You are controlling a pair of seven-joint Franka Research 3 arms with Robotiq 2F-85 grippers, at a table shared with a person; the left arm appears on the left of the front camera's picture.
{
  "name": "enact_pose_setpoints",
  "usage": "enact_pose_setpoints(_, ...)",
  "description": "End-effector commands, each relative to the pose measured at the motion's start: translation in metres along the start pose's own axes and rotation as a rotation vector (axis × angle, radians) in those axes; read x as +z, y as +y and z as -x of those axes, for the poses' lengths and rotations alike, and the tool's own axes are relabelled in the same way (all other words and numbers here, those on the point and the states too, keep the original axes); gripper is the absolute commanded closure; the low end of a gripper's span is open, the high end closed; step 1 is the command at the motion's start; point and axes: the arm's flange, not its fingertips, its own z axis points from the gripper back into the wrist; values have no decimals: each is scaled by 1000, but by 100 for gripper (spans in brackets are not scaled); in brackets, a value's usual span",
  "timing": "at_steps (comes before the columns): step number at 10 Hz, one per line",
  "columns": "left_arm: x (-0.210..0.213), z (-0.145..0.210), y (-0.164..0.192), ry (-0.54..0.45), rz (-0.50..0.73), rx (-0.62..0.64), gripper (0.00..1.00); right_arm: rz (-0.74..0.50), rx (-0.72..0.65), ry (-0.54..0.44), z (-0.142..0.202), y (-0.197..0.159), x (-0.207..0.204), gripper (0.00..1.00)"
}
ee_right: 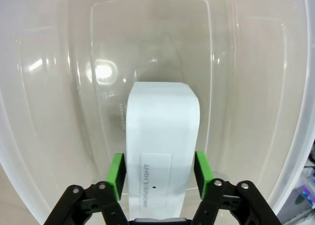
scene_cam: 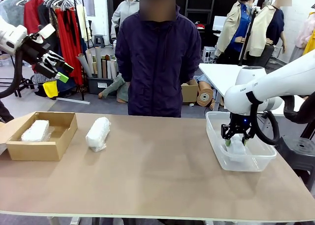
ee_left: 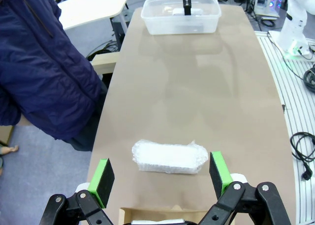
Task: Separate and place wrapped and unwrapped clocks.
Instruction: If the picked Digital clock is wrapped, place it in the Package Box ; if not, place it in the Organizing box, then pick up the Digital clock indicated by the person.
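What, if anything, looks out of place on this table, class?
One wrapped bundle lies on the bare table beside the cardboard box, not in it like the other wrapped bundle. The smooth white clock sits in the clear tub. Nothing looks spilled or damaged.
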Motion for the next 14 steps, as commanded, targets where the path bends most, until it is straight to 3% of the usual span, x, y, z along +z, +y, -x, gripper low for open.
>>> enact_pose_setpoints(1, 0, 0, -4, -3, 2, -13, 0, -12, -22, 12, -5, 2, 1, 0)
enact_pose_setpoints(8, 0, 0, -4, -3, 2, -13, 0, -24, -46, 3, 5, -11, 38, 0)
enact_pose_setpoints(14, 0, 0, -4, -3, 2, -13, 0, -15, -16, -24, 0, -3, 23, 0)
